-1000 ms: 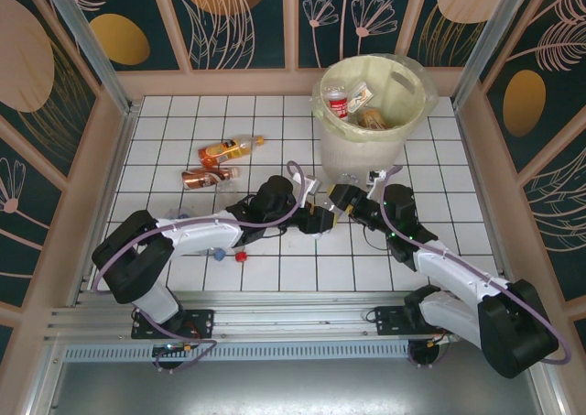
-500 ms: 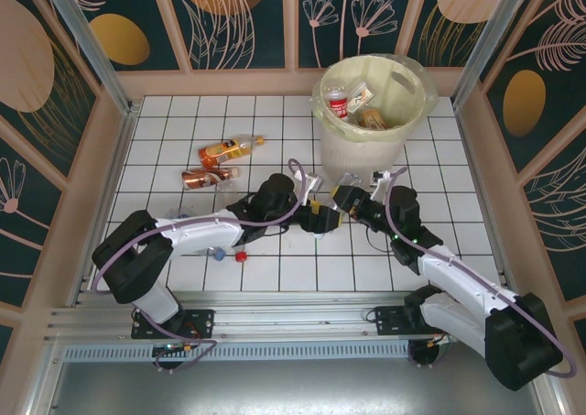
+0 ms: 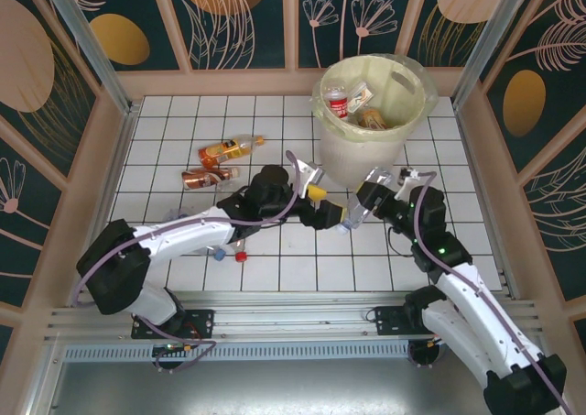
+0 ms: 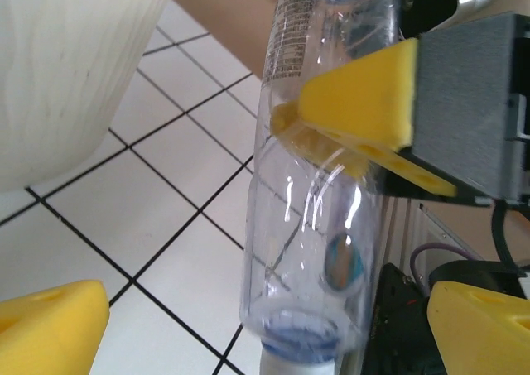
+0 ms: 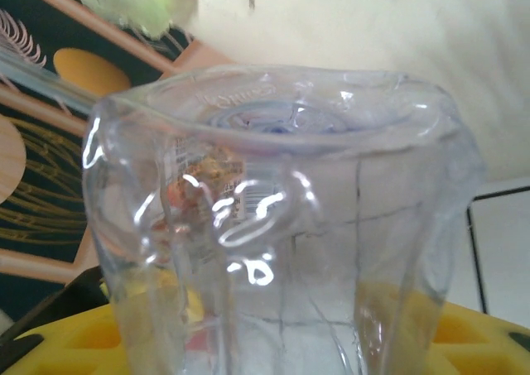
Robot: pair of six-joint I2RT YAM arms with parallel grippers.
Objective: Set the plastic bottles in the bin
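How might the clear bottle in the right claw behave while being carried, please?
The clear bottle looks empty, so probably light. Its walls appear creased in the right claw, so likely thin and crushable. Smooth plastic might slip.

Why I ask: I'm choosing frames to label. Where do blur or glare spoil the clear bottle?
Top external: evenly lit and sharp, the clear bottle small but readable. Left wrist: its body fairly sharp with thin white glints, cap end smeared, the bin wall soft. Right wrist: the bottle very close, bright glints on its creases, the bin behind out of focus.
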